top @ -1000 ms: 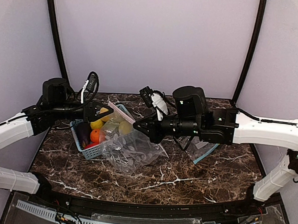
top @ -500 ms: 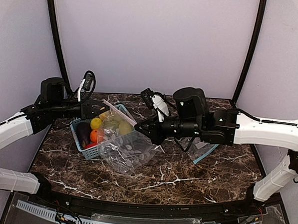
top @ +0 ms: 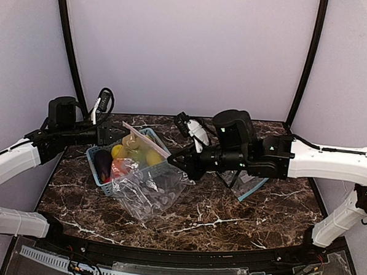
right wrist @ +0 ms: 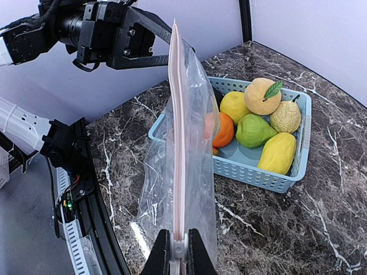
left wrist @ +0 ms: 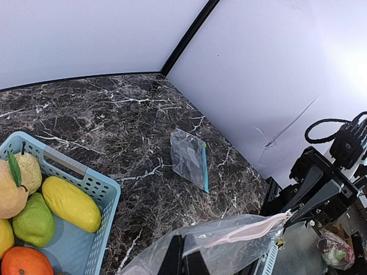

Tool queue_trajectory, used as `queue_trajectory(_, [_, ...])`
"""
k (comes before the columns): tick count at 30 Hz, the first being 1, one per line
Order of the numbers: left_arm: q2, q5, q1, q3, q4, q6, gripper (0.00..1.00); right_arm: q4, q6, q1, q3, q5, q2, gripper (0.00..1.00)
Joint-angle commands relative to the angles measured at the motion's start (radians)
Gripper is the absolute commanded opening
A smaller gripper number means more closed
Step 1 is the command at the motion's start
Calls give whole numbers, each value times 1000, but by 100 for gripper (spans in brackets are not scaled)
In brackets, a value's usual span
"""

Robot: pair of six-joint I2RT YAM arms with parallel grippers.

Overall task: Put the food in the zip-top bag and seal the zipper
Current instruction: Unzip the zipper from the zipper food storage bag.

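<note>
A clear zip-top bag (top: 149, 186) with a pink zipper hangs stretched between my two grippers, above the basket's front. My left gripper (top: 124, 132) is shut on the bag's far top corner; its fingers (left wrist: 172, 260) show in the left wrist view, pinching the bag (left wrist: 235, 243). My right gripper (right wrist: 178, 252) is shut on the white zipper slider at the near end of the bag (right wrist: 182, 166). The food lies in the light-blue basket (right wrist: 287, 182): an orange (right wrist: 225, 130), a lemon (right wrist: 235, 106), a green fruit (right wrist: 255, 130), a yellow fruit (right wrist: 279, 152), a peach (right wrist: 262, 95). A purple eggplant (top: 102, 164) shows from above.
A second clear bag with a blue zipper (top: 252, 185) lies flat on the marble table partly under my right arm; it also shows in the left wrist view (left wrist: 189, 156). The basket (top: 92, 152) stands at the left back. Purple walls close the back and sides.
My left gripper has drawn back to the left with the bag's corner. The bag has swung left and hangs lower over the basket's front. The right gripper has barely moved.
</note>
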Motion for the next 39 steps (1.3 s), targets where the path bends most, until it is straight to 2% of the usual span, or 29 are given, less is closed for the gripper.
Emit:
queue_trajectory(1, [-25, -75, 53, -14, 41, -12, 1, -97, 10, -1, -34, -8, -33, 0])
queue_trajectory(16, [-29, -36, 142, -48, 62, -27, 1, -105, 19, 0, -48, -10, -37, 0])
queue_trajectory(39, [-38, 7, 215, -61, 50, -9, 1, -124, 30, -1, -51, -2, -42, 0])
